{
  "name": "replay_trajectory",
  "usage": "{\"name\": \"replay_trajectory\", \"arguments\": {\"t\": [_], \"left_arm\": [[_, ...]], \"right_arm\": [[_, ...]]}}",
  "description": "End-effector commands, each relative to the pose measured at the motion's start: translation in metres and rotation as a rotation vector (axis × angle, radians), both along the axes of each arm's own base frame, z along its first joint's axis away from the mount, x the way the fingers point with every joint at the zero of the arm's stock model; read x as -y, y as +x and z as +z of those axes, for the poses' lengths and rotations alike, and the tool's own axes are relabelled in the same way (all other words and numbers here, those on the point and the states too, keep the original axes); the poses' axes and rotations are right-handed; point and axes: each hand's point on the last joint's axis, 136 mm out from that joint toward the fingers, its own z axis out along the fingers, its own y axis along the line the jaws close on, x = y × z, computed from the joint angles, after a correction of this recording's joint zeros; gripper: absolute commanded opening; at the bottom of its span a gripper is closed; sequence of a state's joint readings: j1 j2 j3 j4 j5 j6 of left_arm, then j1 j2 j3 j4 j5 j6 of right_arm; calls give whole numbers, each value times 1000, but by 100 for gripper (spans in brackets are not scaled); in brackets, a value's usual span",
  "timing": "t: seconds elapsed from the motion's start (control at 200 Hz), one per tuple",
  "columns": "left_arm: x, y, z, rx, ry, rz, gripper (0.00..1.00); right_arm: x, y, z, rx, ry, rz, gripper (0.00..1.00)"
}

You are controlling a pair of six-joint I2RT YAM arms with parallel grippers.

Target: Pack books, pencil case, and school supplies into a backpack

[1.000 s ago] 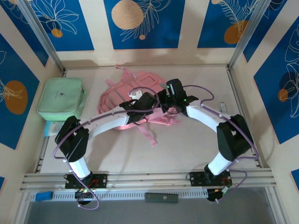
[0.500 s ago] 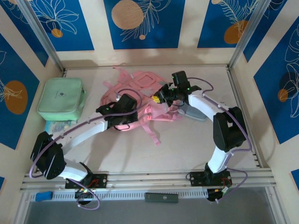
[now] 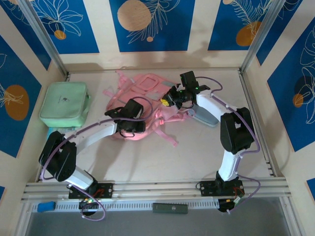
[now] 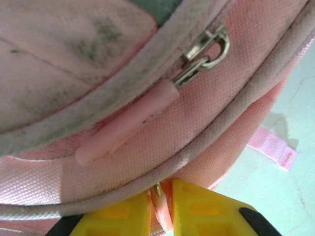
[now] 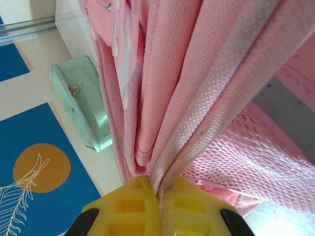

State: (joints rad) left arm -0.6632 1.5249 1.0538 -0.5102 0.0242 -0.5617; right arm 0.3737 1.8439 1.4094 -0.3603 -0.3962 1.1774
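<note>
your left gripper (image 4: 160, 199) is nearly closed w/ a pink zipper pull pinched btwn its fingers, at the near-left edge of the backpack (image 3: 147, 88). right gripper (image 5: 158, 189) is clamped tight on the bag's right-side fabric. backpack lies mid-table, far side; pencil case (image 3: 205, 118) just right of it.

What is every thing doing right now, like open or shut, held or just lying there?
backpack: lying on the table, pinched by both grippers.
left gripper: nearly shut on one of the backpack's pink zipper pulls.
right gripper: shut on a seam of the backpack.
pencil case: lying on the table beside the backpack, not packed.
mint green bag: lying flat, looks zipped shut, not held.
</note>
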Motion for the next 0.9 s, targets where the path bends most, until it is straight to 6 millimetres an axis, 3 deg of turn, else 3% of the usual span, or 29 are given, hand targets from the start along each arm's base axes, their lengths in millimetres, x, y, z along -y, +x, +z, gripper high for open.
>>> {"name": "replay_trajectory", "arguments": {"t": [0.0, 0.115, 0.225, 0.3, 0.415, 0.56, 0.64, 0.745, 0.895], "left_arm": [[1, 21, 9, 84, 2, 11, 21], [9, 20, 0, 85, -62, 6, 21], [17, 22, 1, 104, -106, -6, 10], [10, 24, 8, 142, -84, -6, 0], [2, 20, 25, 167, -62, -46, 0], [-7, -2, 36, 128, -57, -42, 0], [14, -12, 44, 107, -154, -51, 0], [38, -12, 50, 110, -285, -23, 0], [48, -4, 51, 114, -230, -32, 0]], "right_arm": [[-15, -3, 12, 33, 47, 54, 0], [-15, -2, 14, 48, 42, 57, 0], [-13, 1, 13, 58, 19, 61, 0], [-13, 2, 12, 68, 17, 66, 0], [-8, 7, 13, 111, -28, 88, 0], [10, 25, 7, 156, -119, 89, 0], [4, 32, 8, 171, -123, 118, 0], [-5, 34, 12, 182, -147, 168, 20], [3, 18, 17, 174, -181, 179, 48]]}}
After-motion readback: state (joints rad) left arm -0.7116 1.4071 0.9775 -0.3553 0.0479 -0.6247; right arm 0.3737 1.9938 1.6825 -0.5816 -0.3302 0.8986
